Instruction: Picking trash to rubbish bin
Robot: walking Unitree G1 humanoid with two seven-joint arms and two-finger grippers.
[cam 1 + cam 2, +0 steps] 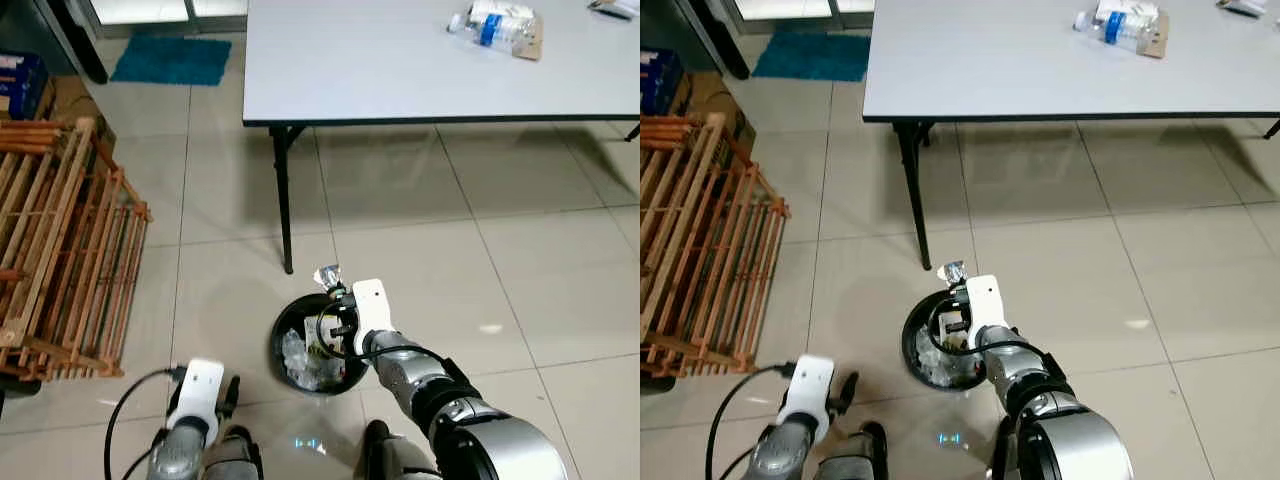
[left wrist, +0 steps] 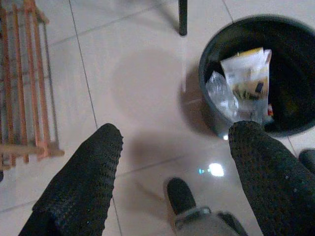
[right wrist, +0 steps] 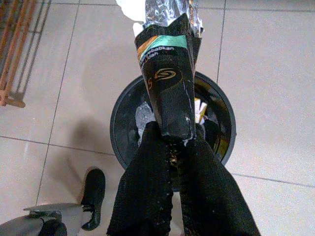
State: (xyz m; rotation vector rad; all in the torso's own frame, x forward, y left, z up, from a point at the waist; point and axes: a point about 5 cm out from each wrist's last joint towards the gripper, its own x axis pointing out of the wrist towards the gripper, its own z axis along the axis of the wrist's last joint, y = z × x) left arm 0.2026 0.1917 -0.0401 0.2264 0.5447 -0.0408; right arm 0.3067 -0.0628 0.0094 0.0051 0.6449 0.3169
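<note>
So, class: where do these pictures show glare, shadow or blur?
Left eye view: ceiling-light glare on the floor tiles and a soft shadow under the table. Left wrist view: the open left hand is blurred up close, with a bright glint on the tile. Right wrist view: the wrapper held by the right hand looks sharp.

Premises present as a domestic interior, evidenced by glossy beige floor tiles (image 1: pixel 420 250), a grey folding table (image 1: pixel 400 70) on black legs, a wooden slatted rack (image 1: pixel 60 250), a blue floor mat (image 1: pixel 172 60) and a small black rubbish bin (image 3: pixel 219 113).
</note>
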